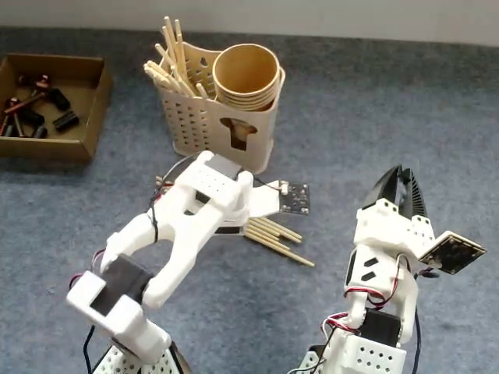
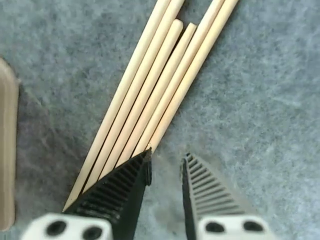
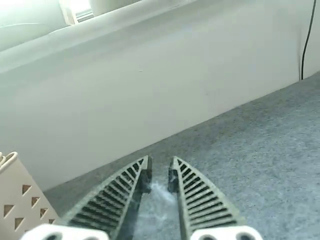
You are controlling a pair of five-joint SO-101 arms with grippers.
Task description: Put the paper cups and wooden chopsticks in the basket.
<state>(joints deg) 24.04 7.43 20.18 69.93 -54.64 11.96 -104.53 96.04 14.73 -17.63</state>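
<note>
Paper cups (image 1: 245,74), tan and stacked, already sit in the cream perforated plastic basket (image 1: 204,128), so looks like chopstick pickup now. Left gripper (image 2: 167,155), narrowly open and empty, hovers at loose pale wooden chopsticks (image 2: 165,85) on grey carpet (image 2: 260,100); next it should straddle some and close.

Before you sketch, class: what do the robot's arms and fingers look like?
The left arm and right arm have white plastic shells with black motor blocks. The fingers are black, tapered and ribbed, on white mounts. Thin red and black wires run by the joints; a dark circuit board sits at each wrist.
</note>
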